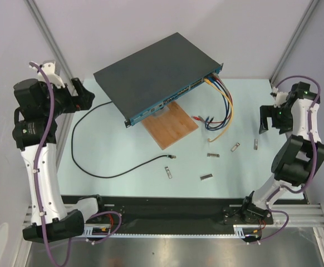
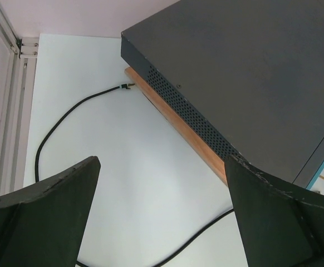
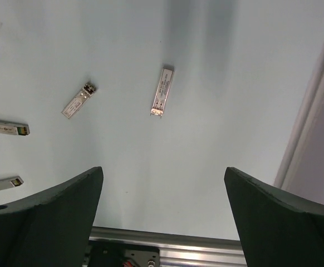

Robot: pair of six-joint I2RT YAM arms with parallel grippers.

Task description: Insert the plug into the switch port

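The plug (image 1: 172,157), a small pale tip on a long thin black cable (image 1: 109,177), lies loose on the pale counter (image 1: 128,142) near its middle, with nothing holding it. Just beyond the plug sits a wooden board (image 1: 176,127), which lies between it and the narrow blue face of the big dark-grey switch (image 1: 151,69). The switch rests partly on that board. The switch port (image 1: 163,103) is one of a row of small sockets along the blue face, and they are too small to tell apart. Yellow, blue and red cables (image 1: 229,103) hang from the right end of that face down onto the counter. Four silver modules (image 1: 206,177) lie scattered to the right of the plug, and a fifth just in front of it. The left jaws stand wide apart beside the switch's vented left side. The right jaws stand wide apart above the modules near the counter's right edge. Both sets of jaws are well apart from the plug.
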